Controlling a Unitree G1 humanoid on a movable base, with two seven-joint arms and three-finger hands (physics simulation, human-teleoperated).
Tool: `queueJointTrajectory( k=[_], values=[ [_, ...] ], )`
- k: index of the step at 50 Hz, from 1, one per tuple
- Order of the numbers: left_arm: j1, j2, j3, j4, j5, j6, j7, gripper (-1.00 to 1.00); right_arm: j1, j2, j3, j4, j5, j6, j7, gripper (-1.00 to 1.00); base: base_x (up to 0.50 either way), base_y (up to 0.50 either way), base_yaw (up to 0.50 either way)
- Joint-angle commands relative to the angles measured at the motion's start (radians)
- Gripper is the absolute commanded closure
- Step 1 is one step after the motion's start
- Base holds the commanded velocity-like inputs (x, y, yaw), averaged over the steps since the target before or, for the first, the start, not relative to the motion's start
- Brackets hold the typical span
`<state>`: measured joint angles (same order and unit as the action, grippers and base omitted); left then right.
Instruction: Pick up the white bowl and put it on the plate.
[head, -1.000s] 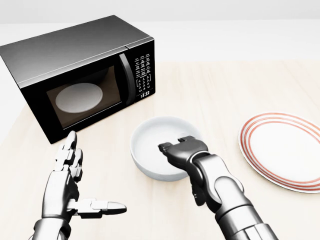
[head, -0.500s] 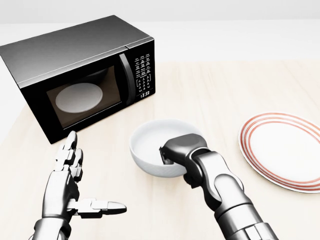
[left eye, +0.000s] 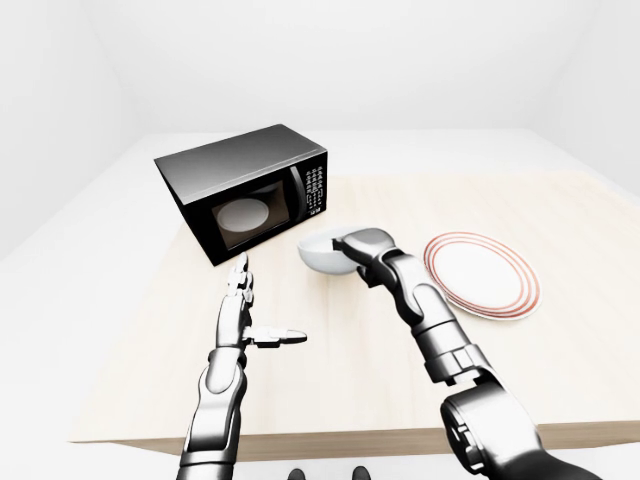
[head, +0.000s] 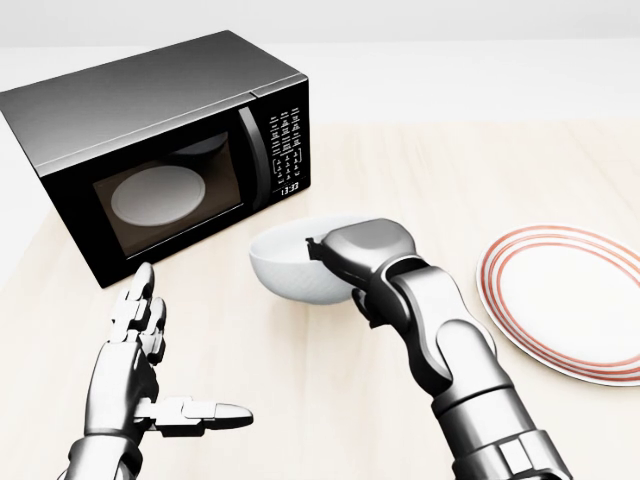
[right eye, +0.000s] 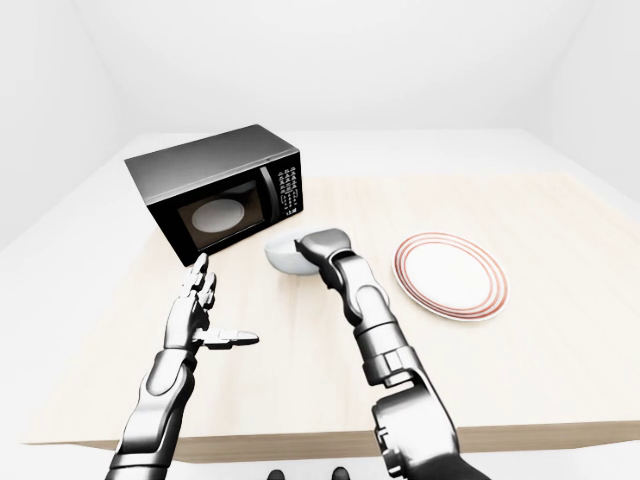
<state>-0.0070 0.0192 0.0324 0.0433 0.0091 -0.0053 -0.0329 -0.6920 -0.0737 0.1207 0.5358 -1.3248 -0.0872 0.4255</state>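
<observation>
The white bowl (head: 295, 265) hangs tilted a little above the wooden table (head: 420, 170), its rim pinched by my right hand (head: 335, 255), which is shut on it. The hand covers the bowl's right side. The plate (head: 575, 300), white with red rings, lies flat at the right edge of the head view, apart from the bowl. My left hand (head: 160, 375) hovers open at the lower left, palm inward, thumb pointing right, holding nothing.
A black microwave (head: 160, 150) stands at the upper left of the head view, door closed, just left of the raised bowl. In the left-eye view the table's near edge (left eye: 330, 440) runs under my arms.
My right hand closed on the bowl's rim and lifted it off the table, up and slightly left, tilting it. The left hand and plate stayed still.
</observation>
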Motion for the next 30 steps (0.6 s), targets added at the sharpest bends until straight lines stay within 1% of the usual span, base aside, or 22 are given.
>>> queueJointTrajectory(
  k=[1, 3, 7, 10, 11, 14, 16, 19, 22, 23, 24, 25, 28, 30],
  values=[
    [0.001, -0.001, -0.003, -0.009, 0.000, 0.009, 0.002, -1.00, 0.013, -0.010, -0.018, -0.118, -0.004, 0.000, 0.023, 1.00, 0.00, 0.00, 0.00],
    [0.000, -0.001, -0.002, -0.003, 0.000, 0.004, 0.001, -1.00, 0.018, -0.010, -0.020, -0.133, -0.003, 0.000, 0.031, 1.00, 0.00, 0.00, 0.00],
    [0.000, -0.001, -0.002, -0.001, 0.000, 0.001, 0.001, -1.00, 0.022, -0.013, -0.024, -0.158, -0.002, 0.000, 0.041, 1.00, 0.00, 0.00, 0.00],
    [0.002, -0.001, -0.003, -0.012, 0.000, 0.010, 0.000, -1.00, 0.016, -0.018, -0.031, -0.167, -0.009, 0.000, 0.032, 1.00, 0.00, 0.00, 0.00],
    [0.002, -0.001, -0.003, -0.015, 0.000, 0.013, 0.001, -1.00, 0.009, -0.023, -0.033, -0.152, -0.022, 0.000, 0.010, 1.00, 0.00, 0.00, 0.00],
    [0.002, 0.000, -0.001, -0.001, -0.001, -0.001, -0.001, -1.00, -0.009, -0.035, -0.042, -0.126, -0.039, 0.000, -0.047, 1.00, 0.00, 0.00, 0.00],
    [0.004, 0.000, -0.001, -0.009, -0.001, 0.005, -0.001, -1.00, -0.016, -0.042, -0.046, -0.123, -0.048, 0.000, -0.073, 1.00, 0.00, 0.00, 0.00],
    [0.007, -0.001, -0.002, -0.013, 0.000, 0.005, -0.001, -1.00, -0.025, -0.051, -0.049, -0.116, -0.054, 0.000, -0.097, 1.00, 0.00, 0.00, 0.00],
    [0.004, 0.000, -0.001, -0.002, -0.001, -0.003, -0.002, -1.00, -0.024, -0.059, -0.051, -0.111, -0.060, 0.000, -0.115, 1.00, 0.00, 0.00, 0.00],
    [0.006, -0.001, -0.002, -0.010, 0.000, 0.004, -0.001, -1.00, -0.025, -0.062, -0.053, -0.109, -0.064, 0.000, -0.128, 1.00, 0.00, 0.00, 0.00],
    [0.006, -0.001, -0.003, -0.010, 0.001, 0.003, -0.001, -1.00, -0.026, -0.064, -0.054, -0.108, -0.067, 0.000, -0.136, 1.00, 0.00, 0.00, 0.00],
    [0.006, -0.001, -0.002, -0.004, 0.000, -0.003, -0.001, -1.00, -0.030, -0.070, -0.052, -0.111, -0.084, 0.000, -0.164, 1.00, 0.00, 0.00, 0.00],
    [0.003, 0.000, -0.001, -0.004, 0.000, 0.000, -0.002, -1.00, -0.044, -0.076, -0.060, -0.109, -0.090, 0.001, -0.201, 1.00, 0.00, 0.00, 0.00],
    [0.002, 0.000, -0.001, -0.005, -0.001, 0.002, -0.002, -1.00, -0.055, -0.082, -0.062, -0.100, -0.102, 0.003, -0.244, 1.00, 0.00, 0.00, 0.00]
  ],
)
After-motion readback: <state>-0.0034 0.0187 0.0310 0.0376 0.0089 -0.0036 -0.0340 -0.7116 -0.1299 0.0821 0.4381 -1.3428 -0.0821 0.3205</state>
